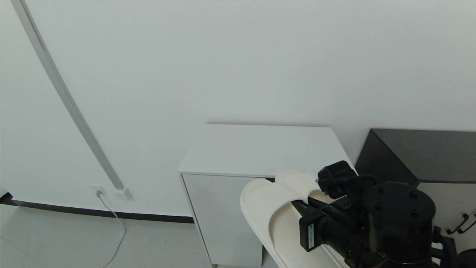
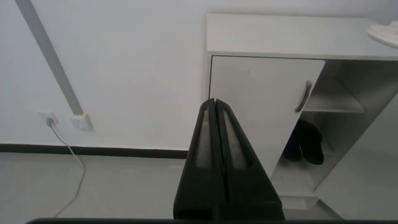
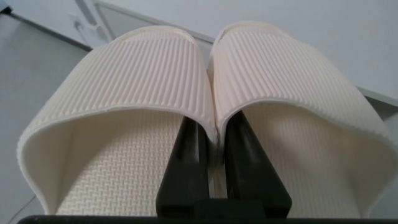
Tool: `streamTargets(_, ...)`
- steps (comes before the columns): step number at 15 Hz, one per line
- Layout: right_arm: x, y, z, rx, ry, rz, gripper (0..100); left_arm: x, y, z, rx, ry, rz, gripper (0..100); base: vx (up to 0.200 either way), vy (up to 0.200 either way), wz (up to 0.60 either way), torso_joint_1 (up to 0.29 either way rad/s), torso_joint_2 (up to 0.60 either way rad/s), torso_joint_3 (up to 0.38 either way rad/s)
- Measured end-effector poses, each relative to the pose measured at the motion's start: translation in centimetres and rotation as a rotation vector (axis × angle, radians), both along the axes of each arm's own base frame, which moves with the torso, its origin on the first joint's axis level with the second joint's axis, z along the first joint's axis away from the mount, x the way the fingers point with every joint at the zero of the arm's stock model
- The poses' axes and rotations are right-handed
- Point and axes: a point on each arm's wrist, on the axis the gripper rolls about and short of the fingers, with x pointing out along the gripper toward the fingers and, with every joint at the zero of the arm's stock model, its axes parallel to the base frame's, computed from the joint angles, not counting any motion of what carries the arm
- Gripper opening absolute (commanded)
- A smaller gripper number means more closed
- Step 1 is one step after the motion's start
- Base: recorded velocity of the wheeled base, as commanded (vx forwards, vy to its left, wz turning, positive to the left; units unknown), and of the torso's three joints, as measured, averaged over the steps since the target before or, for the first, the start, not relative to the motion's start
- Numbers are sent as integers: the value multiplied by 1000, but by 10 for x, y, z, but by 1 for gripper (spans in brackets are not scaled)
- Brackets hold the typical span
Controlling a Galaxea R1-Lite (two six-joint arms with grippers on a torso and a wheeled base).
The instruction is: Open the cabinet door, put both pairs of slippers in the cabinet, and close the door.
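Head view — slippers near cabinet, seemingly

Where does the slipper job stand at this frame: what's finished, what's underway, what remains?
Done: the white cabinet stands open on one side, and a dark pair already sits on its lower level. In hand: the right claw grips the cream slippers together, raised in front of the cabinet. Left: place that pair inside and close the door. The left claw is shut and empty.
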Motion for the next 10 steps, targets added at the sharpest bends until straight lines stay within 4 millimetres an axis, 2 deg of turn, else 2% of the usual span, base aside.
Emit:
streamTargets(9, -1, -1, -2, -8, 2, -1, 0, 0, 0, 0, 0, 0, -1, 0, 0, -200, 0, 3, 4, 1)
streamTargets(10, -1, -2, -3, -19, -2, 1, 0, 0, 0, 0, 0, 0, -1, 0, 0, 0, 0, 0, 0, 0)
